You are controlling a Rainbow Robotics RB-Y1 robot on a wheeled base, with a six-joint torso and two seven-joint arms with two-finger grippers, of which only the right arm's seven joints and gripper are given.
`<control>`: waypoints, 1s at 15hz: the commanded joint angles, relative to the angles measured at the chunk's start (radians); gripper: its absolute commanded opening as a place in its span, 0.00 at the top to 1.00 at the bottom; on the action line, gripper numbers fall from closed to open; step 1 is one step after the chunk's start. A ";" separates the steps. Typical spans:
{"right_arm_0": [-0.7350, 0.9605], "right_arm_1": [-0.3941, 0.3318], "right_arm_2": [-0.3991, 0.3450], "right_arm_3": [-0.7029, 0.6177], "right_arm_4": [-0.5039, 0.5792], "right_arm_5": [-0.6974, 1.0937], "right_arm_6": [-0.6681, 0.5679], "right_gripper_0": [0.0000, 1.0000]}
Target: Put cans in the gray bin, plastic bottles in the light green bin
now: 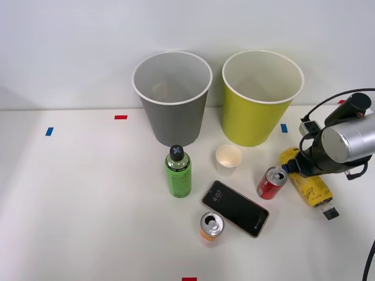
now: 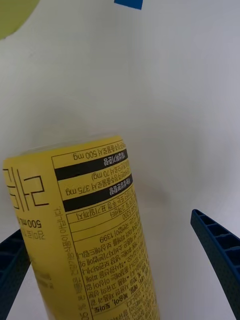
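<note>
Right gripper (image 2: 120, 280) stood wide open, its 2 blue ribbed fingers (image 2: 220, 250) spread to either side of the yellow bottle (image 2: 95, 235). One finger sat close against the bottle's side; the other was well apart from it. No grip taken.

In the front view the gripper itself was partly hidden under the silver wrist. The yellow bottle (image 1: 309, 184) lay on its side on the white table (image 1: 88, 205) directly beneath that wrist.

Red can (image 1: 272, 182) stood upright just to the gripper's left. Further left: a white paper cup (image 1: 228, 158), a dark phone (image 1: 236, 208) lying flat, and the orange can (image 1: 211, 226) upright, touching or nearly touching the phone's corner. Green bottle (image 1: 178, 171) stood upright beyond those.

Light green bin (image 1: 262, 96) stood ahead-left of the gripper, near; gray bin (image 1: 172, 96) just beside it, farther left. A blue tape mark (image 1: 284, 127) lay between gripper and light green bin.
</note>
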 commanded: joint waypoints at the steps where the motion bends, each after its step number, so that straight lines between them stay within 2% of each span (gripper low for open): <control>1: 0.000 0.007 0.000 0.004 0.014 0.000 0.000 0.00; 2: 0.000 0.009 0.000 0.002 0.015 0.000 0.000 0.00; 3: 0.000 0.010 0.000 0.002 0.017 0.000 0.000 0.06; 4: 0.000 0.015 0.000 0.004 0.020 0.000 0.000 0.39; 5: 0.000 0.019 0.000 0.002 0.029 0.000 -0.002 0.86; 6: 0.000 0.025 0.000 0.002 0.049 0.000 -0.002 1.00; 12: 0.000 0.025 -0.001 -0.014 0.060 -0.006 0.018 1.00; 15: 0.002 -0.017 -0.048 -0.047 -0.022 0.061 0.058 1.00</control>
